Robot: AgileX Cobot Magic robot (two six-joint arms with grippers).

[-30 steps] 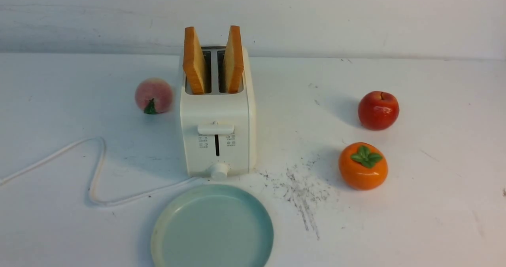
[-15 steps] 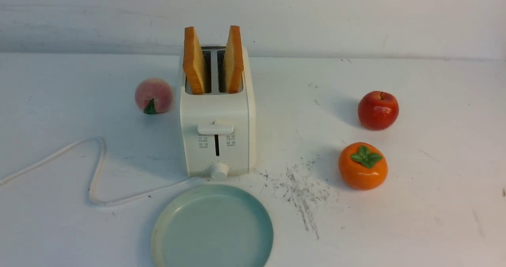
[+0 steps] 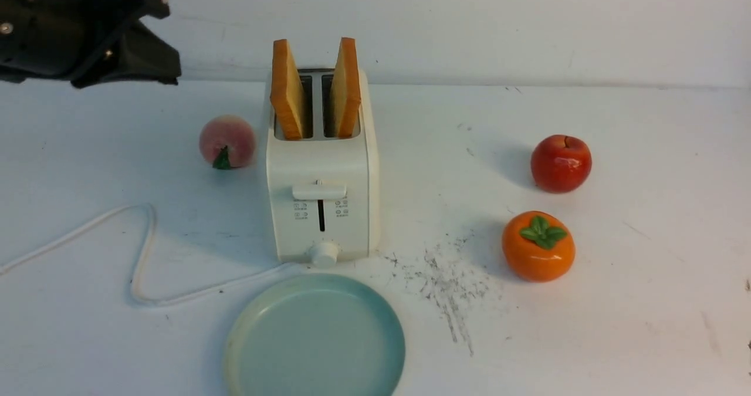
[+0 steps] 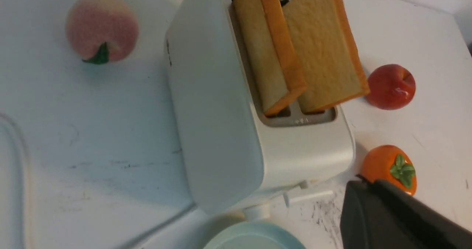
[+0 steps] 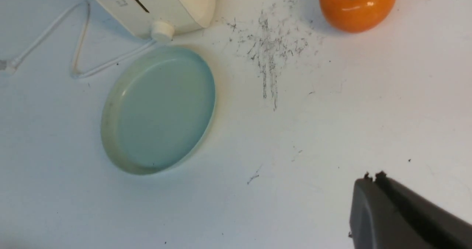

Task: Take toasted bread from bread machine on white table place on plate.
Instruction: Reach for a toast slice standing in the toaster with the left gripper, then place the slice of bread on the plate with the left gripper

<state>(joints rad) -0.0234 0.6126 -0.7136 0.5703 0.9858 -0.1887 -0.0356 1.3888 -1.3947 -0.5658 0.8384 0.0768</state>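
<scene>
The cream-white bread machine stands mid-table on the white table, lever facing me. Two slices of toasted bread stand in its slots, the left one and the right one, leaning apart. The pale blue-green plate lies bare just in front of it. My left arm hangs high at the far left. In the left wrist view its gripper is shut and empty, above and beside the toaster and slices. My right gripper is shut and empty, over bare table right of the plate.
A peach sits left of the toaster. A red apple and an orange persimmon sit at the right. The white cord loops across the left front. Dark scuff marks lie right of the plate.
My left arm has come into the front view at the upper left. The toaster, bread, plate and fruit have not moved.
</scene>
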